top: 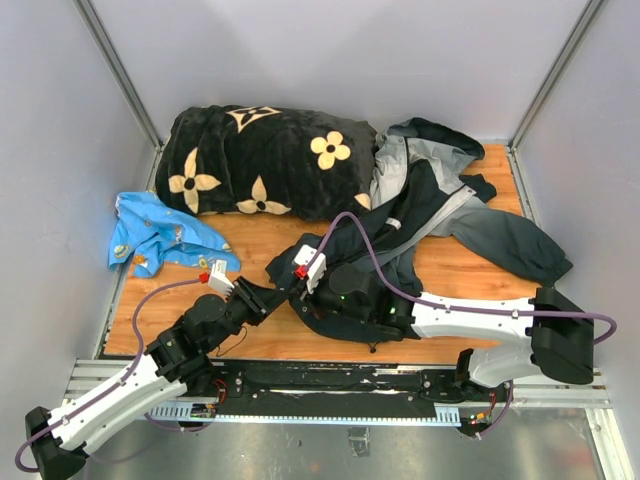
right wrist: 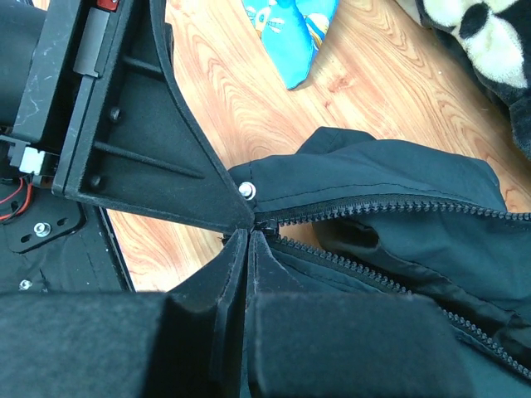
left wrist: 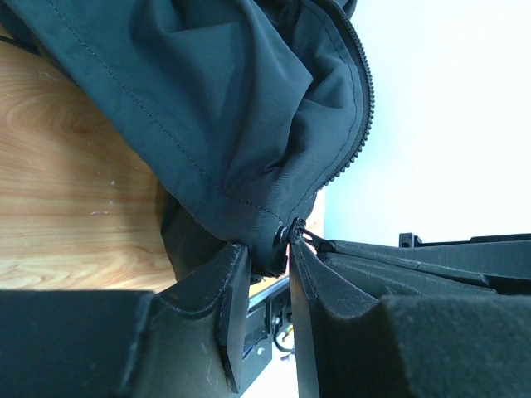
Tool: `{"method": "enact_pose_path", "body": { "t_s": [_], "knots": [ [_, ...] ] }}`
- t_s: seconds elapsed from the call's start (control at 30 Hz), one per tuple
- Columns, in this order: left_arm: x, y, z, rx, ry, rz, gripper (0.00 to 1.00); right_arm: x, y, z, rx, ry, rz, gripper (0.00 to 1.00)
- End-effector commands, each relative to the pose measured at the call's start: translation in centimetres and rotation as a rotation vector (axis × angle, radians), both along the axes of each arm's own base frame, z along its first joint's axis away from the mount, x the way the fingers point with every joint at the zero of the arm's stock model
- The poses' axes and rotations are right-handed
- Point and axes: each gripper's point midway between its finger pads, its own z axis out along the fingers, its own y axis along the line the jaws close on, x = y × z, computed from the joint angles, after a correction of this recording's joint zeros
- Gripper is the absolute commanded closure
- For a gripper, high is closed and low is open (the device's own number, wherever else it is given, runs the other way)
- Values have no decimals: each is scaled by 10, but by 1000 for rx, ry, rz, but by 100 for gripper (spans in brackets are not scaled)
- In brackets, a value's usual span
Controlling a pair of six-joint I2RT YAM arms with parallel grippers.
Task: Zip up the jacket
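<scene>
The dark and grey jacket (top: 440,200) lies crumpled on the right half of the wooden table, its front open. Both grippers meet at its near bottom corner. My left gripper (top: 275,298) (left wrist: 270,253) has its jaws narrowed on the hem corner (left wrist: 267,240), just below a snap; fabric touches both pads. My right gripper (top: 293,290) (right wrist: 251,232) is shut at the zipper slider (right wrist: 265,225), where the two rows of teeth (right wrist: 390,207) meet, the pull hidden between its pads. Beyond the slider the rows run apart, unzipped.
A black plush blanket (top: 260,155) with cream flowers lies at the back left. A small blue patterned cloth (top: 160,235) (right wrist: 290,33) sits at the left edge. Grey walls enclose the table (top: 270,235) on three sides. A metal rail (top: 330,385) runs along the near edge.
</scene>
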Motion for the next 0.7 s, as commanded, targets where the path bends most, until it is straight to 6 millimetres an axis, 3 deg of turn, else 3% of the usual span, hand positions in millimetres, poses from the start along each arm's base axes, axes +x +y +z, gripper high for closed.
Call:
{"method": "enact_pose_path", "body": {
  "t_s": [0.0, 0.13, 0.27, 0.43, 0.67],
  "knots": [
    [8, 2, 7, -22, -36, 42, 71, -1, 1, 19, 63, 22, 8, 99],
    [8, 3, 12, -27, -55, 41, 80, 0, -2, 17, 55, 26, -1, 99],
    [6, 3, 17, -18, -72, 29, 99, 12, -12, 10, 20, 17, -69, 99],
    [1, 1, 29, -5, -100, -6, 100, 38, -39, 11, -38, -20, -183, 99],
    [-3, 6, 49, 73, -155, -38, 100, 76, -90, 22, -42, -25, -342, 99]
  ]
}}
